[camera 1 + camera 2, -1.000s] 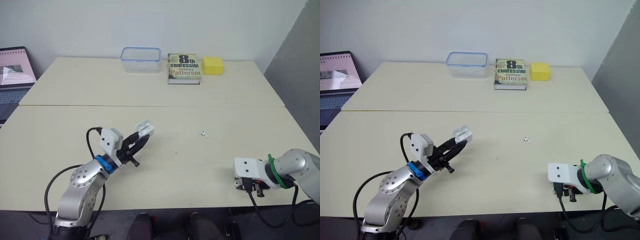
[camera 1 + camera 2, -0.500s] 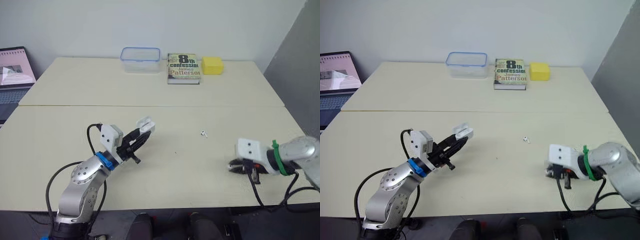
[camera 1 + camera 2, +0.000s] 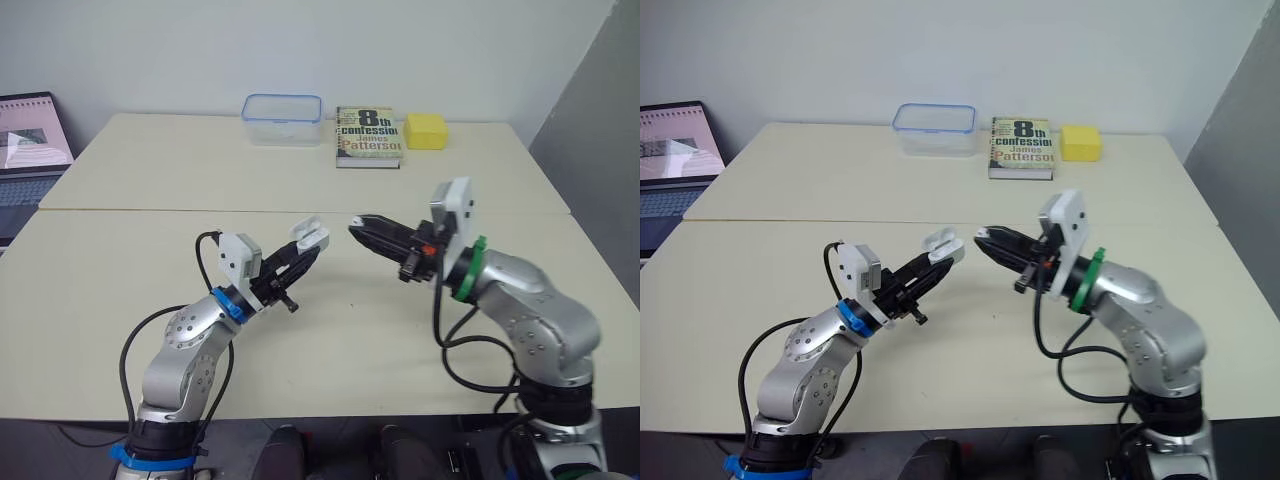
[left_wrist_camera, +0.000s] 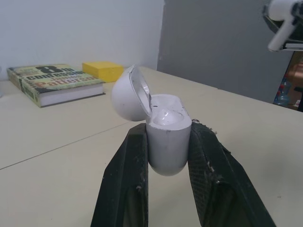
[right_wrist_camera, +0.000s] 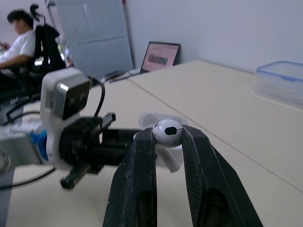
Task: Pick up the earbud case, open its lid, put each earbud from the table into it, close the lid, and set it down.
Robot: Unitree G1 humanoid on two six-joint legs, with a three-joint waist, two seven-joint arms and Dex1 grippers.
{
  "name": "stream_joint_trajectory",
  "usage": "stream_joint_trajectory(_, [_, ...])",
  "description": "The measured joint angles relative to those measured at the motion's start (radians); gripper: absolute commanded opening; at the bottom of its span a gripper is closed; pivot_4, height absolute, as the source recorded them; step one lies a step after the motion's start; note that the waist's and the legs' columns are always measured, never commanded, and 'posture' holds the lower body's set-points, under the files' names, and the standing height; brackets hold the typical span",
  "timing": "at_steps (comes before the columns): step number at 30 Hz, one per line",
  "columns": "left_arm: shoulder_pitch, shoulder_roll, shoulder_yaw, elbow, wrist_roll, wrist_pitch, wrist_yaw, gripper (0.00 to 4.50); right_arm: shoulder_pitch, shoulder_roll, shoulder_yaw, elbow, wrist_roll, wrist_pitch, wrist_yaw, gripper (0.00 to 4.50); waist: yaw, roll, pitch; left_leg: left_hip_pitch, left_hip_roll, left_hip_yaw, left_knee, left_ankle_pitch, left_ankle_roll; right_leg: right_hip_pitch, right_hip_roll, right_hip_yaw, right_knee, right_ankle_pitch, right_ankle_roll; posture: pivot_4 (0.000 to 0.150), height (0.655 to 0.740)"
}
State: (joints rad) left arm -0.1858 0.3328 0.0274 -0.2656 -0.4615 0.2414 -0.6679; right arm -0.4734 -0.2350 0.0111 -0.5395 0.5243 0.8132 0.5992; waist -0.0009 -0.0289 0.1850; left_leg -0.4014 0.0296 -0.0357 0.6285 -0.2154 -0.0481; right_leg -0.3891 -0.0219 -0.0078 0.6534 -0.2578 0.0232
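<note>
Now the earbud case [image 4: 168,142] sits pinched btwn the left gripper [image 3: 308,252] fingers, lid flipped open, held above the table [image 3: 400,340]. The right gripper [image 3: 982,238], tips near the case but not touching, is clamped on a white earbud [image 5: 166,133]. Far past both jaws: book [image 3: 368,135], yellow block [image 3: 425,130], clear container [image 3: 282,118].
</note>
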Motion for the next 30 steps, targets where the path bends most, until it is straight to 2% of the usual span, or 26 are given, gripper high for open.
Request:
stream_joint_trajectory(10, [-0.022, -0.013, -0.019, 0.026, 0.007, -0.031, -0.005, 0.77, 0.008, 0.157, 0.19, 0.125, -0.148, -0.209, -0.132, 0.4, -0.002, 0.0, 0.0, 0.002, 0.0, -0.001, 0.0, 0.0, 0.0, -0.001, 0.001, 0.0, 0.006, -0.002, -0.003, 0.15, 0.74])
stream_joint_trajectory(20, [-0.02, -0.012, -0.019, 0.047, 0.02, -0.066, -0.023, 0.77, 0.016, 0.176, 0.239, 0.215, -0.199, -0.301, -0.146, 0.4, -0.002, 0.001, 0.0, 0.002, 0.001, -0.001, 0.0, 0.0, 0.0, -0.001, 0.001, 0.0, 0.006, -0.002, -0.003, 0.15, 0.74])
stream_joint_trajectory(30, [-0.013, -0.012, -0.021, 0.055, 0.03, -0.073, -0.025, 0.77, 0.051, 0.17, 0.261, 0.226, -0.218, -0.313, -0.143, 0.4, -0.002, 0.001, 0.0, 0.002, 0.001, -0.001, 0.0, 0.0, 0.0, -0.001, 0.001, -0.001, 0.006, -0.003, -0.004, 0.15, 0.74])
